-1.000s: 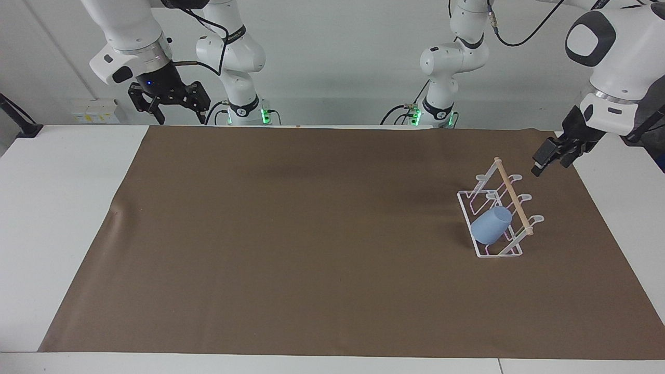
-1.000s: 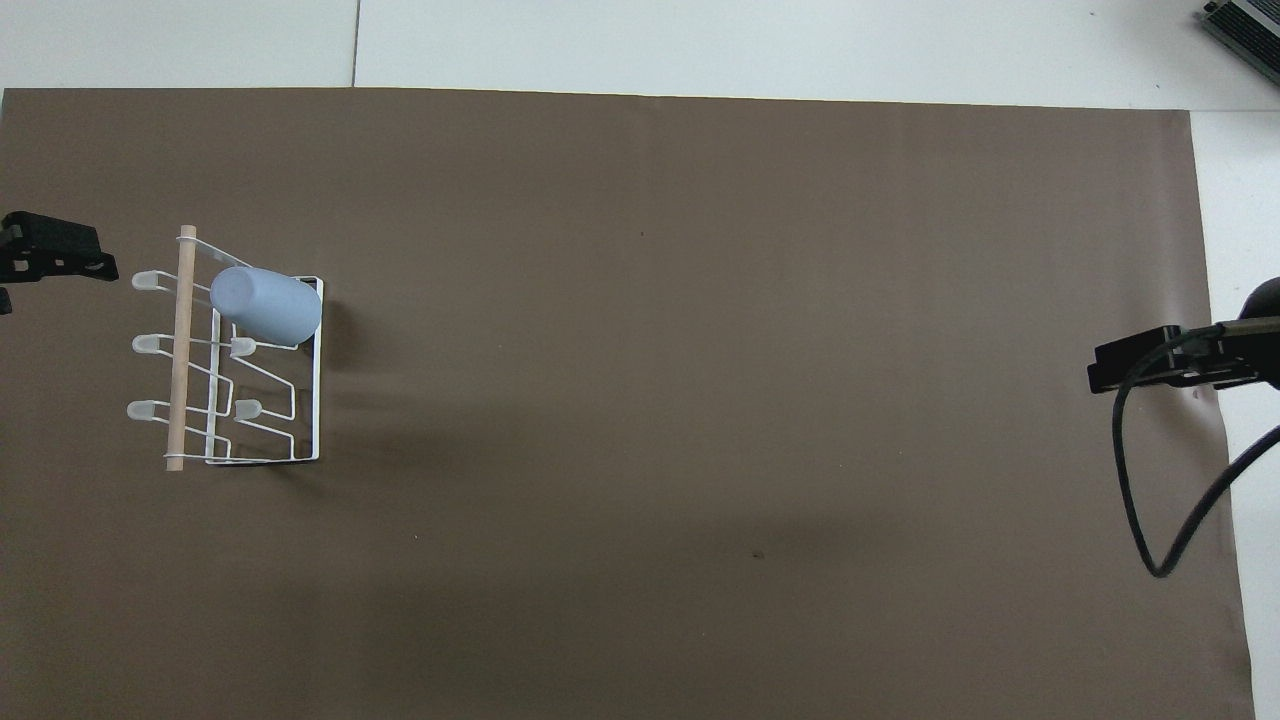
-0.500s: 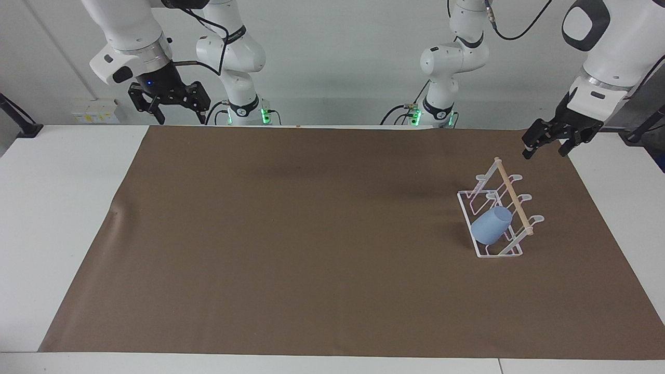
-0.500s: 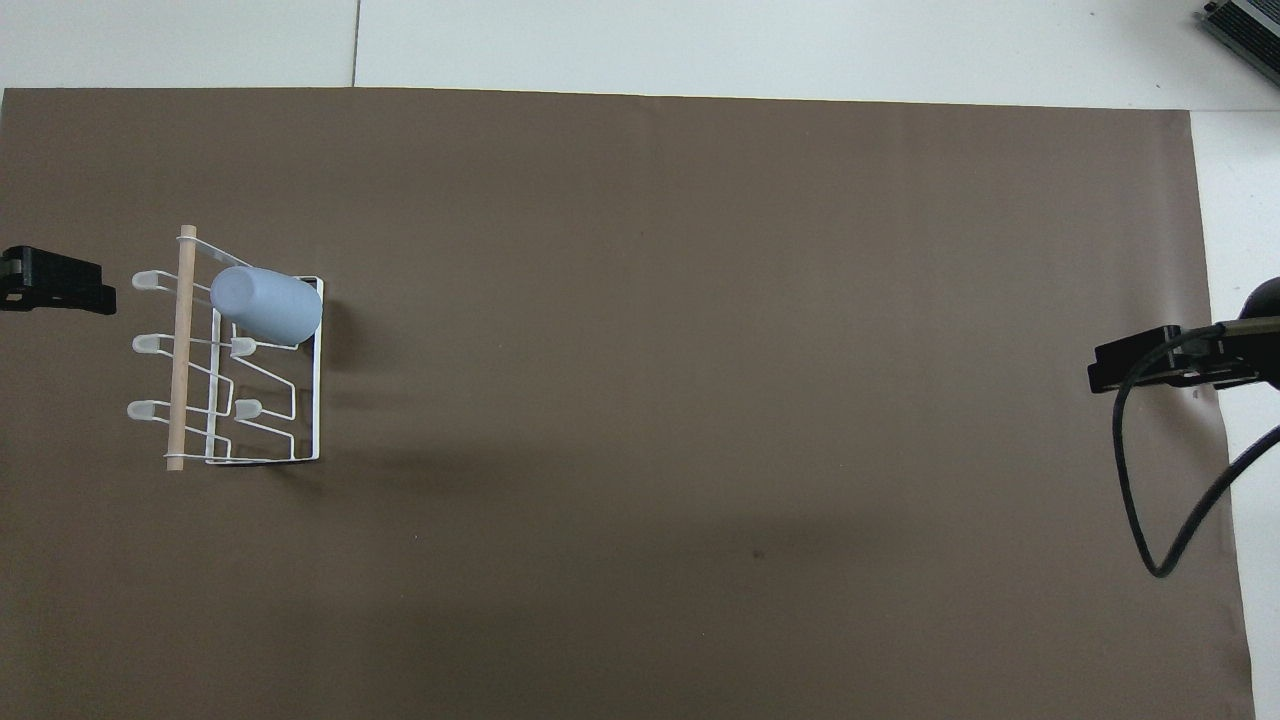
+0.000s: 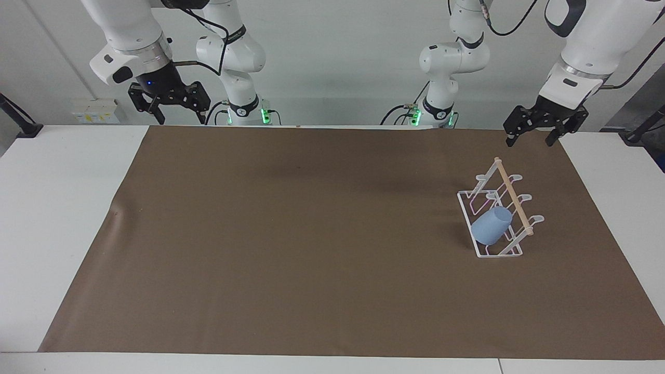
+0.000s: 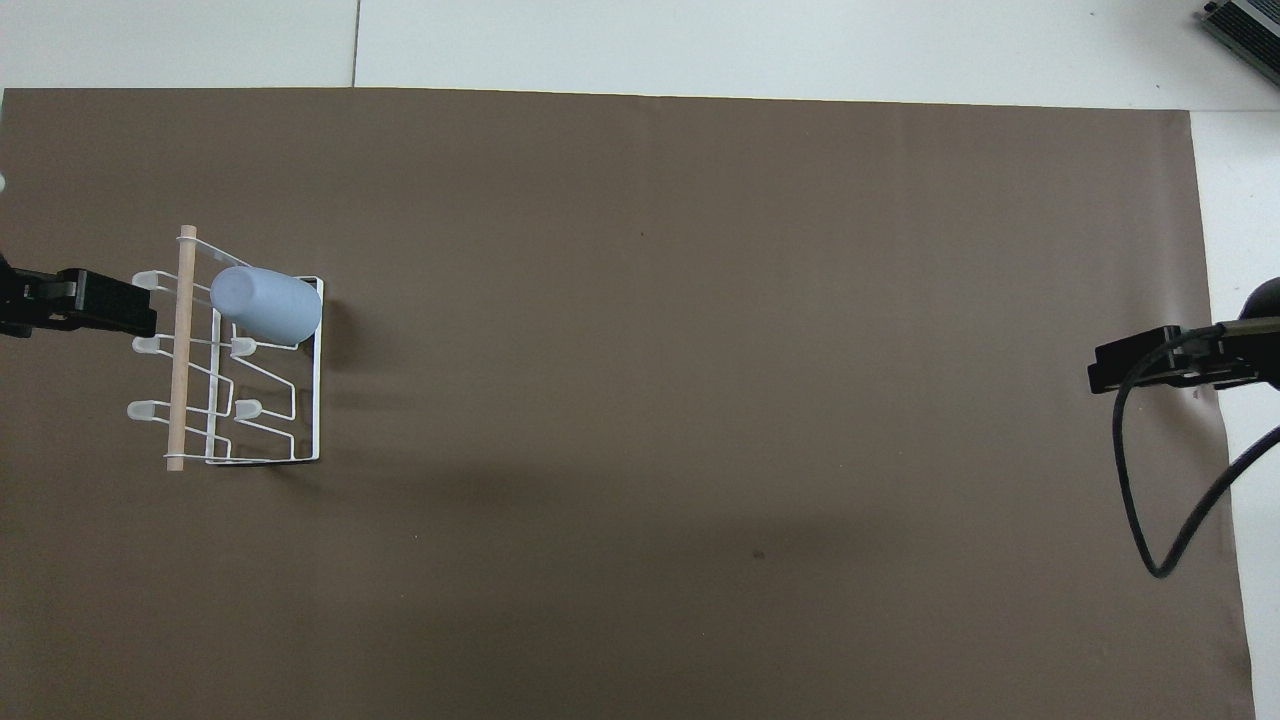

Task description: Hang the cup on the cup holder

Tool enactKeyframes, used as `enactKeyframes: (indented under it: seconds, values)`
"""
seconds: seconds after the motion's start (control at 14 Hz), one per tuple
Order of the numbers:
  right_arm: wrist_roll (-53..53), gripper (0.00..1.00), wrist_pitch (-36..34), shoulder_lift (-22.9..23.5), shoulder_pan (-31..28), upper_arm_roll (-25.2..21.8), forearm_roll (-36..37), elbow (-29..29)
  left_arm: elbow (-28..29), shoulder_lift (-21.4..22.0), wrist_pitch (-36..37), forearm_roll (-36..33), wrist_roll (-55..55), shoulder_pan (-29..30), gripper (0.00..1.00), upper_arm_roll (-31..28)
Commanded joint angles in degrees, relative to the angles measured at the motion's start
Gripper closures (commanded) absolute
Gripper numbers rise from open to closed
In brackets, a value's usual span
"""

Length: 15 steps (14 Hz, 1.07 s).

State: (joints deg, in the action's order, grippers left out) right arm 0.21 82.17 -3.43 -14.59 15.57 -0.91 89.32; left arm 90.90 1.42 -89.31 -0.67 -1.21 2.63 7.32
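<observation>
Left gripper, raised in the air over the edge of the brown mat at the left arm's end of the table, above and clear of the cup holder. Its two fingers point down with a plain gap between the tips: jaws wide and empty. In the overhead view the same gripper shows as a dark block that reaches between two outer prong tips of the rack; the facing view shows that it is well above them and touches nothing.

Right gripper, held up over the edge of the mat at the right arm's end of the table, near its own base. Its fingers also hang apart and hold nothing; this arm waits. A black cable loops below it in the overhead view.

The cup holder stands on the mat toward the left arm's end, its wooden dowel running along the top of the slanted white wire prongs.

The cup, light blue, sits tilted on one of the prongs on the side of the rack that faces the middle of the table, at the end of the row farthest from the robots. It lies mouth-down over the prong, closed bottom up toward the dowel. Neither gripper touches it.

The white table borders the mat on three sides.
</observation>
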Motion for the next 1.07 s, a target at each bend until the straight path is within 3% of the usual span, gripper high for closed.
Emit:
enactKeyframes:
  seconds: [0.0,1.0]
  values:
    - [0.6,0.0,-0.3,-1.5,-0.8,0.3,-1.1,1.5,1.8,2.0,-0.4,0.2,0.9,-2.1,0.0,-2.0]
    - [0.6,0.0,-0.3,-1.5,-0.8,0.3,-1.1,1.5,2.0,2.6,-0.7,1.7,1.3,-1.4,0.0,-1.9]
